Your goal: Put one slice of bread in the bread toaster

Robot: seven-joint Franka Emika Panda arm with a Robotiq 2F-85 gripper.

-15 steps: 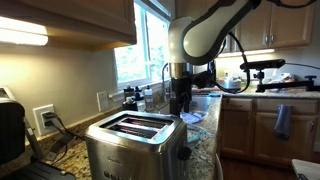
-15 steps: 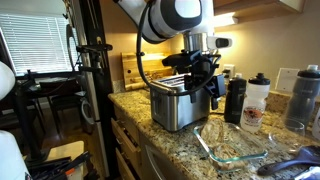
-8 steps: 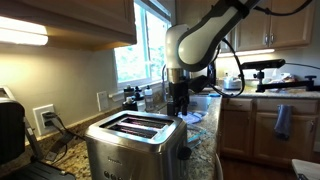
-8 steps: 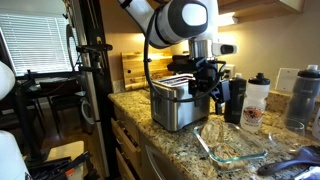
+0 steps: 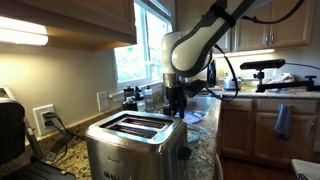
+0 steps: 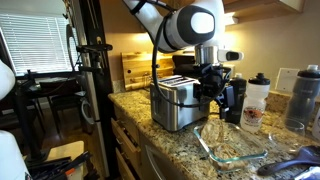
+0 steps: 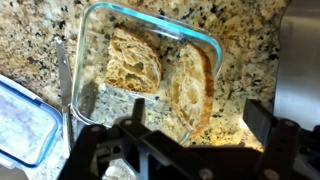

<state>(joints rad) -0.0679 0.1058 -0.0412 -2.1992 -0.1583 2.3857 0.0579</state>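
The slice of bread (image 7: 190,88) leans on the rim of a clear glass dish (image 7: 100,100) on the granite desk (image 7: 30,40), just beside the bread toaster (image 6: 178,100), on the side toward the window. A second slice (image 7: 135,60) lies next to it in the same dish, on the side farther from the toaster. I can't tell whether their edges touch. The bread looks light, soft and holey, with a firmer crust. It would likely crumple or tear under a hard squeeze, so I would take it gently across the two crust edges, or lift one edge and pinch its thin faces. The dish wall leaves little room on the toaster side. The pincer (image 7: 180,140) hangs above the dish, fingers spread apart with nothing between them, more or less over the slice nearer the toaster. In an exterior view the toaster's (image 5: 135,140) top slots appear empty.
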